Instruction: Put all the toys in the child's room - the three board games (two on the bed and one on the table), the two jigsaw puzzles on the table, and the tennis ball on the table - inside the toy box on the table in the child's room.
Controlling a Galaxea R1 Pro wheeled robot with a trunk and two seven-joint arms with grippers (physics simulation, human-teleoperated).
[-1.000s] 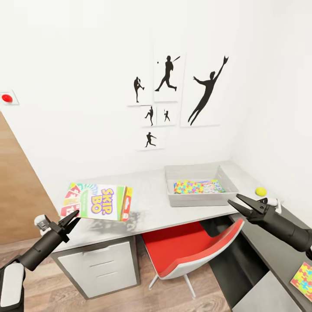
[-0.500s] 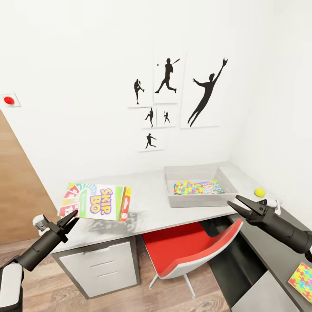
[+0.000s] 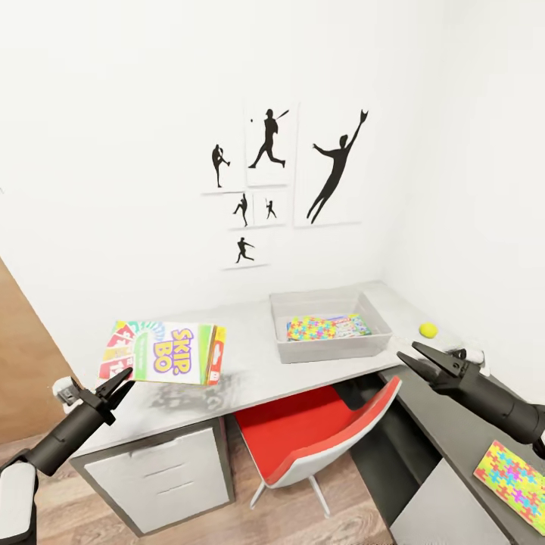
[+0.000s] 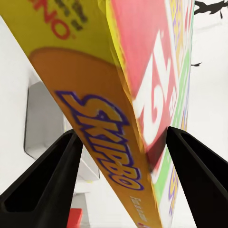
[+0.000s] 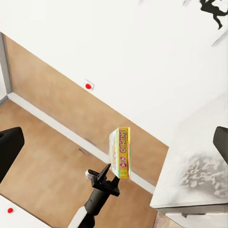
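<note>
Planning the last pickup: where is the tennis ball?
Head view: tennis ball lies on the table, right of the toy box, near the wall corner.

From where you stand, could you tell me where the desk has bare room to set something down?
The desk is bare between the held SKIP BO box and the toy box. A smaller patch lies between the toy box and the tennis ball. The toy box itself already holds colourful puzzles, and the side counter carries another puzzle.

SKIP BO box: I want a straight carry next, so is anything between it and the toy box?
Nothing visible. The SKIP BO box, held in the left gripper, hangs over bare table; the toy box sits farther along.
</note>
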